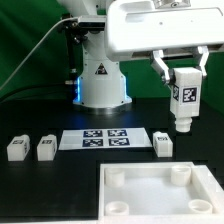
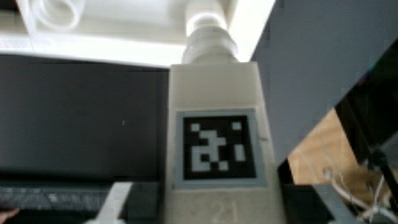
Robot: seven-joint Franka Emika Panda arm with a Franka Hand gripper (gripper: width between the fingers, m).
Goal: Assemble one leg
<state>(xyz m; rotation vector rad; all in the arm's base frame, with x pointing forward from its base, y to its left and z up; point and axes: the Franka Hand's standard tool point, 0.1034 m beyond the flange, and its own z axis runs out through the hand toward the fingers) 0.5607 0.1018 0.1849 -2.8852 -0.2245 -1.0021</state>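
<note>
My gripper (image 1: 183, 82) is shut on a leg (image 1: 185, 102), a white oblong block held upright in the air with its marker tag facing the exterior camera and its round peg end pointing down. It hangs at the exterior view's right, above the table and just beyond the big white square tray-like piece (image 1: 125, 200). In the wrist view the held leg (image 2: 217, 110) fills the middle between the jaws of my gripper (image 2: 217, 205), tag towards the camera. Three more legs lie on the table: two at the left (image 1: 17, 149) (image 1: 45, 148) and one (image 1: 163, 143) near the held leg.
The marker board (image 1: 108, 139) lies flat in the middle of the black table. The robot's white base (image 1: 102, 85) stands behind it. The tray-like piece has round corner sockets (image 1: 180, 172) and takes up the front right.
</note>
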